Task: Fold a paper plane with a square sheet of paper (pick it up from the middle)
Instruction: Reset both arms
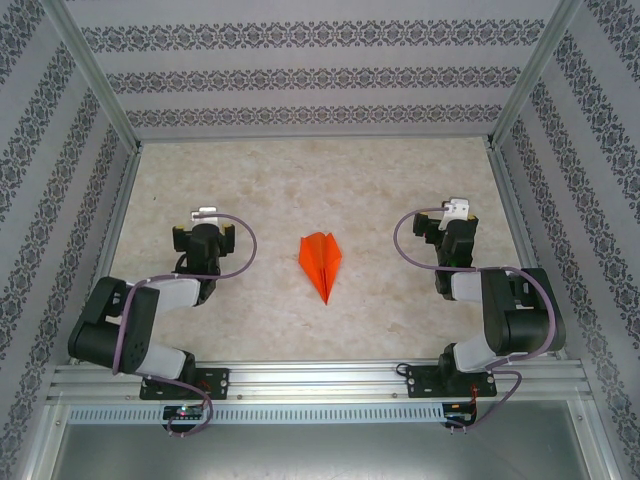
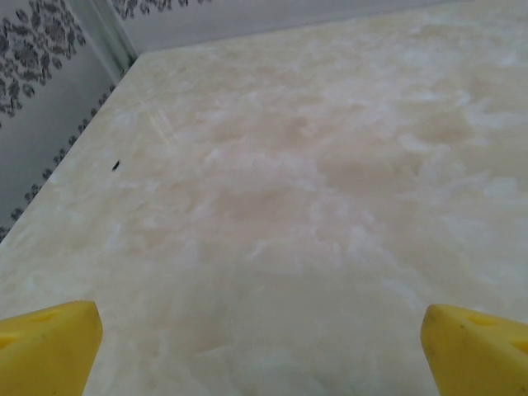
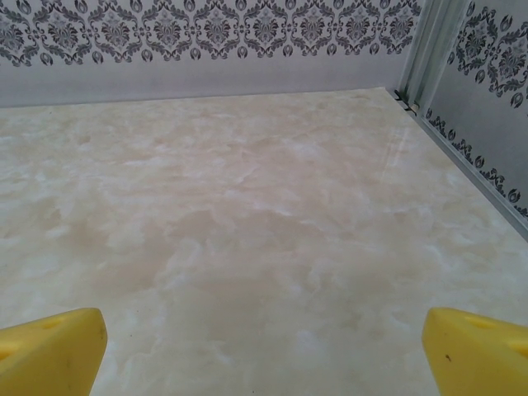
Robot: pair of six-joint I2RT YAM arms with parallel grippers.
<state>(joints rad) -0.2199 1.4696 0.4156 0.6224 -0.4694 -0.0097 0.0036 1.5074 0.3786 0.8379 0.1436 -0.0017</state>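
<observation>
The paper plane (image 1: 321,264) looks finished. Left end effector (image 2: 264,356) at nine o'clock and right end effector (image 3: 264,353) at three are both open. Leave it untouched.

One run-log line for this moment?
orange folded paper plane: on beige marbled table | left hand: open, empty | right hand: open, empty

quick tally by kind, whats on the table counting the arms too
orange paper plane: 1
robot arms: 2 (left arm, right arm)
total: 3
</observation>
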